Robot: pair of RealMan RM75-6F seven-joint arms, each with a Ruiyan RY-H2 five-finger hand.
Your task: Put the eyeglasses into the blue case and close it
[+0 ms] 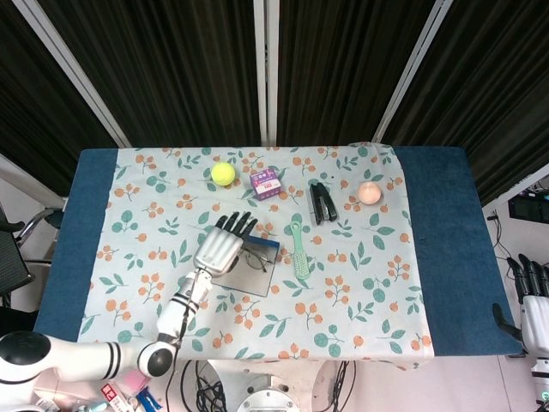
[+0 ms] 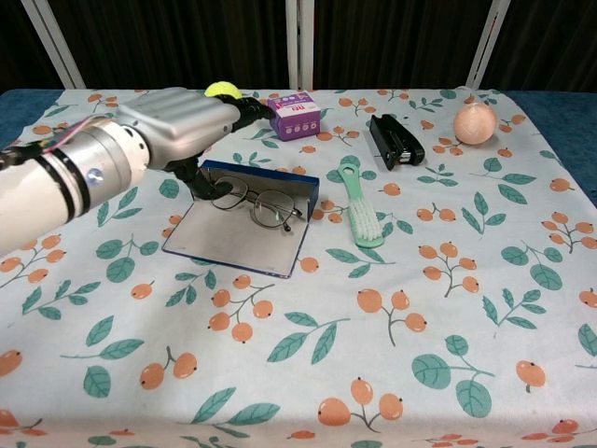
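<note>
The blue case (image 2: 224, 245) lies open on the flowered cloth, its blue wall upright at the back and its grey panel flat toward me. The wire-rimmed eyeglasses (image 2: 256, 205) rest in it against the blue wall. My left hand (image 2: 173, 126) hovers over the case's left end with fingers stretched out and holds nothing; its thumb hangs down close to the glasses' left side. In the head view the left hand (image 1: 219, 247) covers the left part of the case (image 1: 246, 281), with the eyeglasses (image 1: 255, 258) just to its right. My right hand (image 1: 532, 300) hangs off the table's right edge, fingers apart.
A green brush (image 2: 362, 207) lies right of the case. Along the back stand a tennis ball (image 2: 222, 90), a purple box (image 2: 294, 114), a black stapler (image 2: 395, 140) and a peach ball (image 2: 475, 122).
</note>
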